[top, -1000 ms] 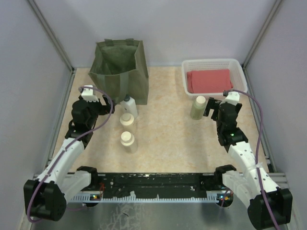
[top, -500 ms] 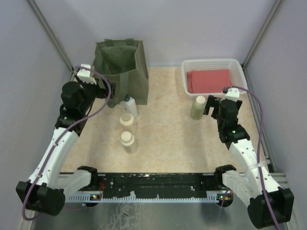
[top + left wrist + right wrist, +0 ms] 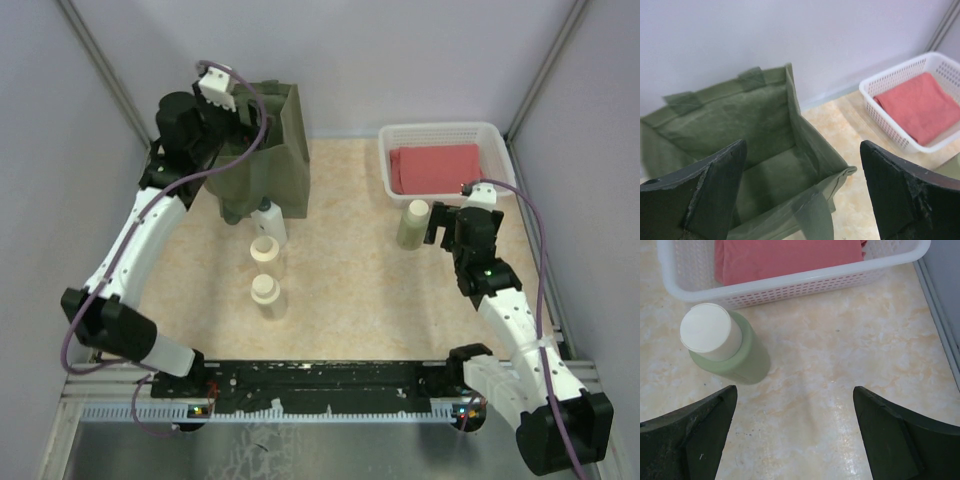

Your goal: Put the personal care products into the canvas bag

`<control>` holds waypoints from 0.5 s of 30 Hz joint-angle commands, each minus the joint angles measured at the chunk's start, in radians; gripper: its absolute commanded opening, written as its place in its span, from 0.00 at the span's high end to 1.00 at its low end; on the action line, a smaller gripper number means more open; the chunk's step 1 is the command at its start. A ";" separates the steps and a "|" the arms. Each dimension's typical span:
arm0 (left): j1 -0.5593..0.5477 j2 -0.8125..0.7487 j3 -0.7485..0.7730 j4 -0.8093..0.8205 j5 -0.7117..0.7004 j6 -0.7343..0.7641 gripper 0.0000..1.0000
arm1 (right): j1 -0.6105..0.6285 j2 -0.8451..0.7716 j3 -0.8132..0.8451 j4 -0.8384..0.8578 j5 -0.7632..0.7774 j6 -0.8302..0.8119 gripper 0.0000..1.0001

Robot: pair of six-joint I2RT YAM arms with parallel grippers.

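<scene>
Left claw (image 3: 802,145), spread wide and empty, hangs over the canvas bag (image 3: 765,125) at the surface's far-left corner; bag interior apparently empty. A row of three bottles (image 3: 265,252) stands on its near side. Right claw (image 3: 794,390), wide and empty, faces the upright pale bottle (image 3: 725,352), slightly to its left.
</scene>
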 commanded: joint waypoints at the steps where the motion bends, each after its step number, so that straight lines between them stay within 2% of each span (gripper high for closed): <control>1: -0.035 0.088 0.054 -0.010 0.035 0.015 0.00 | 0.003 -0.016 0.046 0.004 0.005 -0.027 0.01; 11: -0.072 0.193 0.089 -0.010 -0.028 0.016 0.00 | 0.003 -0.023 0.046 0.012 -0.006 -0.025 0.01; 12: -0.075 0.197 0.088 -0.010 -0.029 0.018 0.02 | 0.004 -0.024 0.045 0.014 -0.008 -0.026 0.01; 15: -0.078 0.209 0.091 -0.022 -0.038 0.030 0.20 | 0.004 -0.021 0.042 0.018 -0.009 -0.025 0.01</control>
